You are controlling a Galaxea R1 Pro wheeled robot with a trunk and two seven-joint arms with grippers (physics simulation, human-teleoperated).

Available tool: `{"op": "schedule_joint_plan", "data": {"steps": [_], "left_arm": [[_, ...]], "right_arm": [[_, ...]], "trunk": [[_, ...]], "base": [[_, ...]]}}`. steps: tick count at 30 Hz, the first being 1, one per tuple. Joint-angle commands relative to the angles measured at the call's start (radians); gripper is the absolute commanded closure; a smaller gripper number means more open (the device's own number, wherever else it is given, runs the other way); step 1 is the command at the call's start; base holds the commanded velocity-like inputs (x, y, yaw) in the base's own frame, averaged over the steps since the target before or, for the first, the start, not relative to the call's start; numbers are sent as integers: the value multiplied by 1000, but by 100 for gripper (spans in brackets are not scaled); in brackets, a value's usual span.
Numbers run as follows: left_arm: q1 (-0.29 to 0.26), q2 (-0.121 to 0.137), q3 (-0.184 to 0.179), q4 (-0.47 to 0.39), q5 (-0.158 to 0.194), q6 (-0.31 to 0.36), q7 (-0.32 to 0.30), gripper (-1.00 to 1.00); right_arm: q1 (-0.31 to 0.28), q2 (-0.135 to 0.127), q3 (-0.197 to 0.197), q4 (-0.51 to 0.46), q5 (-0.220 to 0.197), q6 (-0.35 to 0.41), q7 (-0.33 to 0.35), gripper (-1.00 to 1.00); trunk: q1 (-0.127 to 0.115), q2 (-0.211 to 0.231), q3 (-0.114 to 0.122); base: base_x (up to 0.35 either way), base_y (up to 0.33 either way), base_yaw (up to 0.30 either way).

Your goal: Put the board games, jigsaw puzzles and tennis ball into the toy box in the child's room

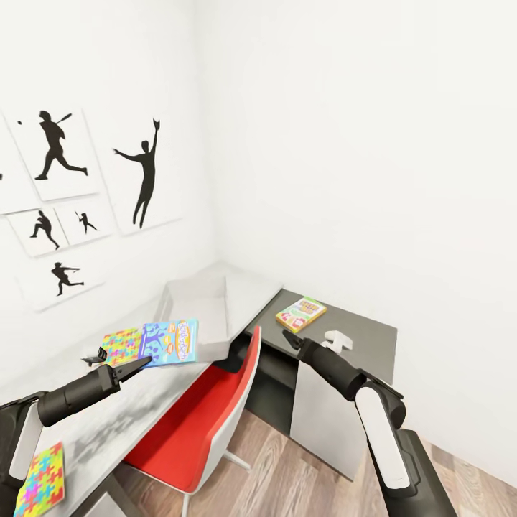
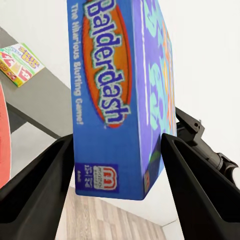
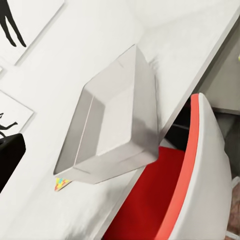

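My left tool (image 1: 136, 364) pinching blue board game (image 1: 171, 342) above tabletop (image 1: 115, 424), just beside toy box (image 1: 205, 305); right tool (image 1: 289, 337) state unclear.

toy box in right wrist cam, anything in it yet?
No. The toy box shows a bare grey floor, and the blue board game sits between the left gripper fingers.

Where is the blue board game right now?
The blue board game is clamped in the left gripper, held over the pale desk just short of the grey toy box, with a jigsaw puzzle behind it.
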Motion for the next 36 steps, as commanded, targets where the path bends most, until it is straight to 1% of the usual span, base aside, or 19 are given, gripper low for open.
{"op": "schedule_joint_plan", "data": {"steps": [1, 6, 13, 19, 23, 29, 36], "left_arm": [[-1, 0, 0, 0, 2, 8, -1, 100], [-1, 0, 0, 0, 2, 8, -1, 100], [-1, 0, 0, 0, 2, 8, -1, 100], [-1, 0, 0, 0, 2, 5, -1, 100], [-1, 0, 0, 0, 2, 4, -1, 100], [-1, -1, 0, 0, 2, 3, -1, 100], [0, 2, 6, -1, 7, 3, -3, 100]], "right_arm": [[-1, 1, -1, -1, 2, 5, 3, -100], [-1, 1, -1, -1, 1, 5, 3, -100], [-1, 1, -1, -1, 2, 5, 3, -100], [-1, 1, -1, -1, 2, 5, 3, -100], [-1, 2, 0, -1, 2, 5, 3, -100], [-1, 1, 0, -1, 1, 6, 3, -100], [-1, 1, 0, -1, 1, 7, 3, -100]], "trunk": [[1, -2, -2], [1, -2, -2], [1, -2, -2], [1, -2, -2], [1, -2, -3], [1, -2, -10], [1, -2, -21]], "base": [[143, 0, 0], [179, 0, 0], [52, 0, 0], [200, 0, 0], [73, 0, 0], [174, 0, 0], [55, 0, 0]]}}
